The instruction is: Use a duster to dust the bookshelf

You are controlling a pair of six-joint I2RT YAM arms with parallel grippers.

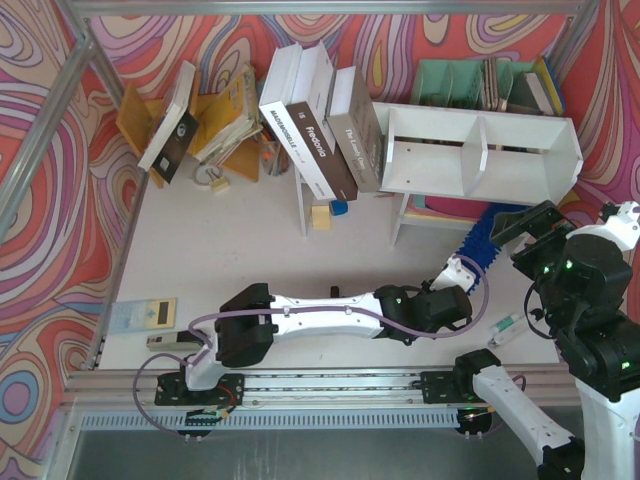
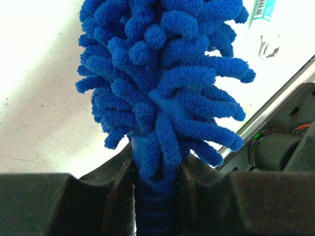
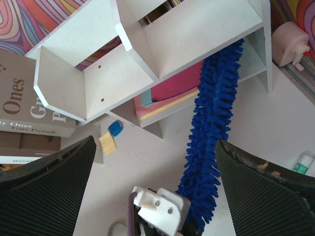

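The white bookshelf (image 1: pixel 480 150) stands at the back right, its two open compartments facing up; it also shows in the right wrist view (image 3: pixel 147 54). The blue fluffy duster (image 1: pixel 485 242) runs from my left gripper (image 1: pixel 462 275) up to the shelf's front lower edge under the right compartment. My left gripper (image 2: pixel 156 191) is shut on the duster's ribbed blue handle, just below the fluffy head (image 2: pixel 162 83). My right gripper (image 1: pixel 530 225) hovers open and empty above the duster (image 3: pixel 211 128), fingers wide apart (image 3: pixel 155 147).
Large books (image 1: pixel 320 130) lean on the shelf's left side. A teal organizer (image 1: pixel 470 80) stands behind it, a yellow rack (image 1: pixel 220 120) at back left. Small blue (image 1: pixel 339 207) and yellow (image 1: pixel 320 216) blocks, a tube (image 1: pixel 505 325) and a flat device (image 1: pixel 145 315) lie on the table.
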